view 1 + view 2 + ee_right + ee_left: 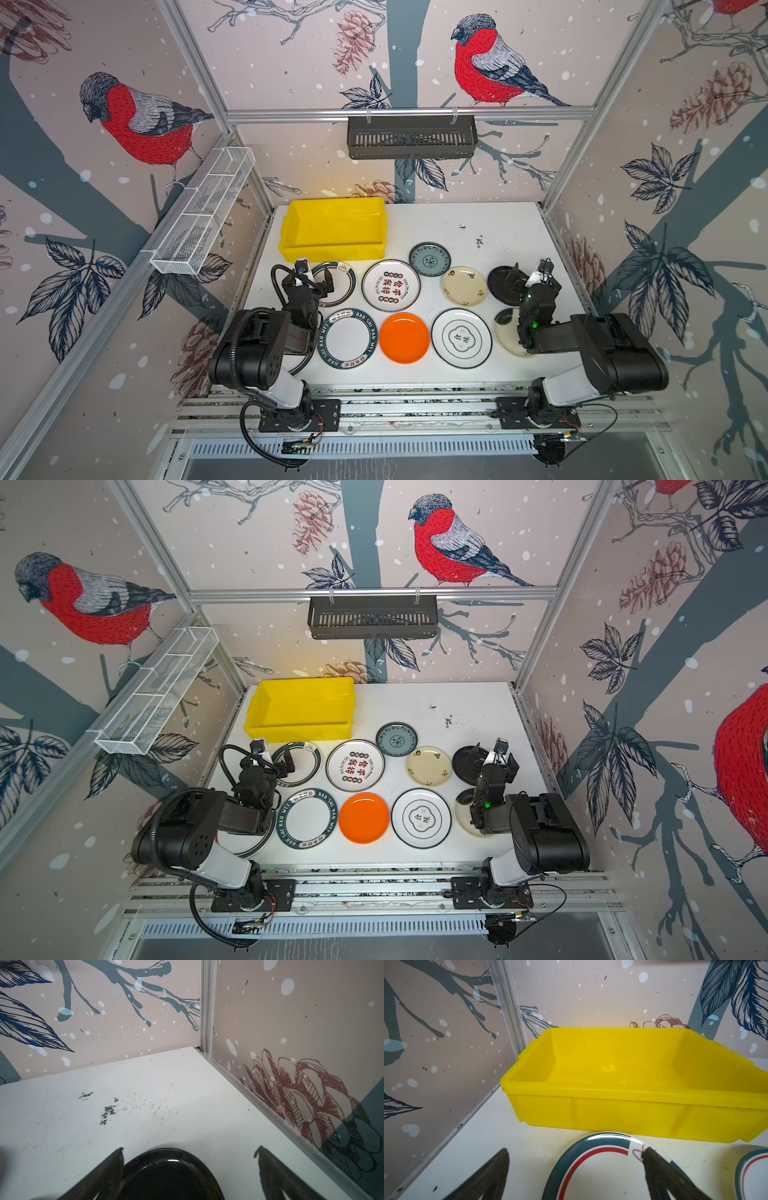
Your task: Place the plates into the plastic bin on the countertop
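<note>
The yellow plastic bin (334, 228) (633, 1084) stands empty at the back left of the white countertop (503, 232). Several plates lie flat in front of it, among them an orange one (404, 337), a teal patterned one (429, 259) and a cream one (464, 286). My left gripper (313, 282) (576, 1151) is open above a green-and-red-rimmed plate (602, 1167) just before the bin. Over at the right, a black plate (166, 1176) lies under my open right gripper (530, 278) (189, 1149). Neither gripper holds anything. Both arms partly cover plates at the front corners.
A black slotted basket (411, 137) hangs on the back rail. A white wire-mesh basket (203, 212) hangs on the left wall. Patterned walls enclose the countertop on three sides, and aluminium rails (415, 409) run along the front.
</note>
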Action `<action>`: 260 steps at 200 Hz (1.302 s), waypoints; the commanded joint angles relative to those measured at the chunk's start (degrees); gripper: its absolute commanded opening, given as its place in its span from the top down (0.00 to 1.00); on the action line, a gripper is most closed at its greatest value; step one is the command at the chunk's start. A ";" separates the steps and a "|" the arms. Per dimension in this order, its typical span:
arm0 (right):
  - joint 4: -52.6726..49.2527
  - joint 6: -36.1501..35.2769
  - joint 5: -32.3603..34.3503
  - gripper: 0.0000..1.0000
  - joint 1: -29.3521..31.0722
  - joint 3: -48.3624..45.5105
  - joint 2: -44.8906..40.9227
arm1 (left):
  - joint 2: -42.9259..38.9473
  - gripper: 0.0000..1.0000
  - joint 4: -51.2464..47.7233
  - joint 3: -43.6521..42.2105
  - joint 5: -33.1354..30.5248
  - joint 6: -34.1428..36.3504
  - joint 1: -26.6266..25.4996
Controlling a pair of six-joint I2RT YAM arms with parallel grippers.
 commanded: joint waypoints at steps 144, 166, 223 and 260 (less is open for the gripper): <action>0.35 -0.17 0.33 0.00 0.12 0.24 0.11 | -0.24 0.01 1.03 0.24 2.36 -0.19 1.15; 0.62 -0.24 0.58 0.00 0.27 0.06 0.02 | -0.21 0.01 1.36 0.06 2.93 0.21 1.00; -0.30 -1.44 3.14 0.00 2.18 0.01 -1.98 | -4.57 0.01 -1.57 -0.14 -0.63 0.04 0.31; -9.78 -6.60 9.50 0.00 8.10 2.70 -10.77 | -14.82 0.02 -18.03 3.39 -3.20 -1.59 -1.34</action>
